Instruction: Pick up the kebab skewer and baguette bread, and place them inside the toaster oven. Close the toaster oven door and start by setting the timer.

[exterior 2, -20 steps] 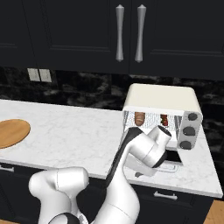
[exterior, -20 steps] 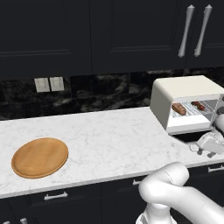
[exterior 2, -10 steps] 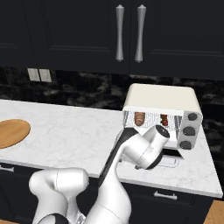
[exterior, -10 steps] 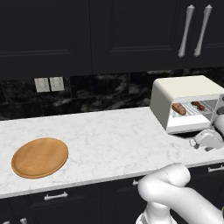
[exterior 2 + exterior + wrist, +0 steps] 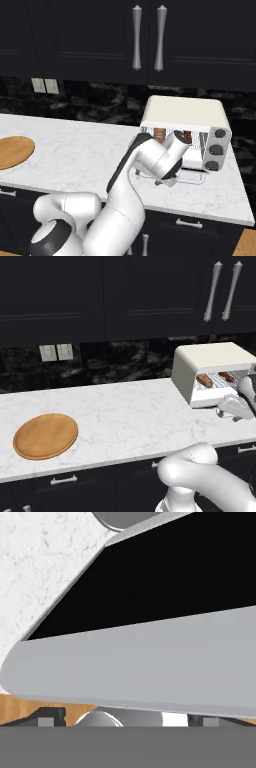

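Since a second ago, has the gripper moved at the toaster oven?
Yes. The hand has risen a little against the toaster oven, staying by its open door.

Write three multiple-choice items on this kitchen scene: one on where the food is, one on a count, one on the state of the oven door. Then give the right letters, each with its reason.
1. Where is the baguette bread?
A. on the wooden plate
B. on the rack inside the toaster oven
C. on the bare counter

2. How many round knobs show on the toaster oven front?
A. one
B. three
C. five

3. What is the state of the toaster oven door?
A. folded down, open
B. shut upright
C. taken off and lying on the plate

Answers:
1 B: the left base view shows the loaf on the rack beside the kebab skewer, while the wooden plate lies bare.
2 B: the right base view shows three dark knobs stacked on the right side panel.
3 A: the oven's inside is exposed in both base views, and the hand view faces the door's dark glass.
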You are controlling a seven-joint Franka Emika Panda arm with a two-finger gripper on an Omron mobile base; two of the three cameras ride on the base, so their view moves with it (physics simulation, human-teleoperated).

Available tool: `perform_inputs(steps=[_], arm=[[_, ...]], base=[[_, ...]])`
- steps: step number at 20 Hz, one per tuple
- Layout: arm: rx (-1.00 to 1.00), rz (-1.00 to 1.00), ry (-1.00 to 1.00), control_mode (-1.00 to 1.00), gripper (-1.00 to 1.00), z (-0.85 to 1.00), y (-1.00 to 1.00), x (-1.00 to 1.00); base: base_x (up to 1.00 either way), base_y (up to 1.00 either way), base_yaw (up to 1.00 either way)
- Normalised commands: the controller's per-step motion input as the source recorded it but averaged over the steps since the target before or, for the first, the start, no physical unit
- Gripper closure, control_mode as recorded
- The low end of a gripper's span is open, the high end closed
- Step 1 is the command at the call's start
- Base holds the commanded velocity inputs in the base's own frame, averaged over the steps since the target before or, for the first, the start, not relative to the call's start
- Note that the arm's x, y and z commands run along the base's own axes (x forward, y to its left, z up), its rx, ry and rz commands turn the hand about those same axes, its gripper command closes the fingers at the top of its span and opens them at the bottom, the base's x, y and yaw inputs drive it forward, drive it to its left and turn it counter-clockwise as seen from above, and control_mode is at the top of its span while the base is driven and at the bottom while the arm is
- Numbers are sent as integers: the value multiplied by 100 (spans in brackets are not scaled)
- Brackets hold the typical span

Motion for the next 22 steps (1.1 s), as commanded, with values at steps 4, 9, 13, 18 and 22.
perform_inputs(steps=[4,9,13,18,22], arm=[[0,-3,-7,-100,-100,30,-8,87],[0,-4,-34,-100,-100,0,5,55],[-4,-8,-50,-100,-100,-16,25,47],[-8,-14,-46,-100,-100,-10,31,85],[-10,-17,-35,-100,-100,-8,16,91]], base=[[0,0,0],[0,0,0],[0,0,0],[0,0,0],[0,0,0]])
